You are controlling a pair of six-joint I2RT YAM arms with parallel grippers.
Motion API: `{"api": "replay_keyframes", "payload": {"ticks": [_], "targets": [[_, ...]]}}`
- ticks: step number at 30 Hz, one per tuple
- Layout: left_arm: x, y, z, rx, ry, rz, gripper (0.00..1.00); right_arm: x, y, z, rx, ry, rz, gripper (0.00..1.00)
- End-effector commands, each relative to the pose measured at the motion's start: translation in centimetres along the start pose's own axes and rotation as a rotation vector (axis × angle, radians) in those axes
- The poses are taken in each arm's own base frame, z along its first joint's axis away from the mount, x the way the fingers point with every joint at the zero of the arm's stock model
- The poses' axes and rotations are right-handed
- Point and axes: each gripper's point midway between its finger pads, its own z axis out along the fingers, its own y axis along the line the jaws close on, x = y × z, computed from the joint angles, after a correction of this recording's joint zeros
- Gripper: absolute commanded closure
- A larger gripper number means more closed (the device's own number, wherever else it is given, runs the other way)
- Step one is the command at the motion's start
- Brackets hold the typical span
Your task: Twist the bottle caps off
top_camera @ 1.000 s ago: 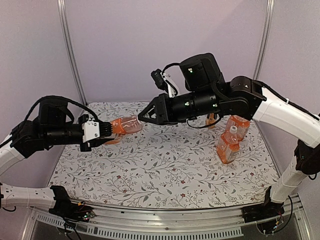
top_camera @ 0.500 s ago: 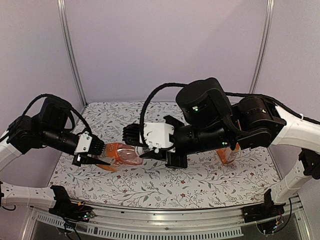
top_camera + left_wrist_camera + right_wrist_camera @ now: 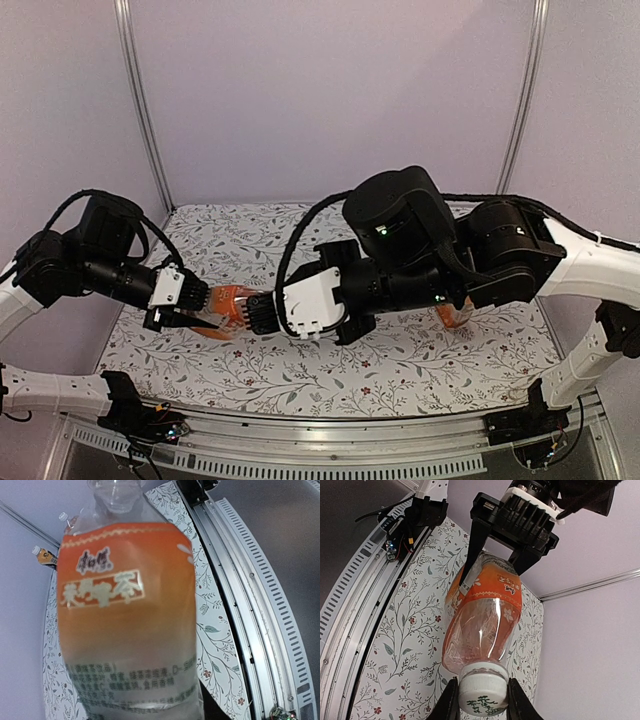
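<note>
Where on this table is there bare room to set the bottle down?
The front strip of cloth along the metal rail is bare, and so is the back-left corner by the wall. The right side is crowded: other bottles sit behind the right arm.

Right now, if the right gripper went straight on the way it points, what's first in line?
The right gripper is shut on the white cap, so that first; straight behind it the orange drink bottle, then the left gripper holding it.

High rear view over table [image 3: 400, 370], both wrist views close on same bottle [image 3: 485, 615]
</note>
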Motion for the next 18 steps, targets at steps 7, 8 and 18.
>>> {"api": "replay_keyframes", "payload": {"ticks": [7,8,18], "targets": [[-1.16,-0.23,-0.61,0.006,-0.055,0.0,0.77,1.76,-0.23,-0.18,0.041,0.052,-0.031,0.8],[-1.16,-0.22,-0.56,0.007,-0.055,0.001,0.78,1.79,-0.21,-0.09,0.041,0.055,-0.031,0.76],[-1.26,0.09,-0.61,-0.006,-0.056,-0.013,0.78,1.39,-1.12,-0.01,0.081,0.045,0.033,0.27]]}}
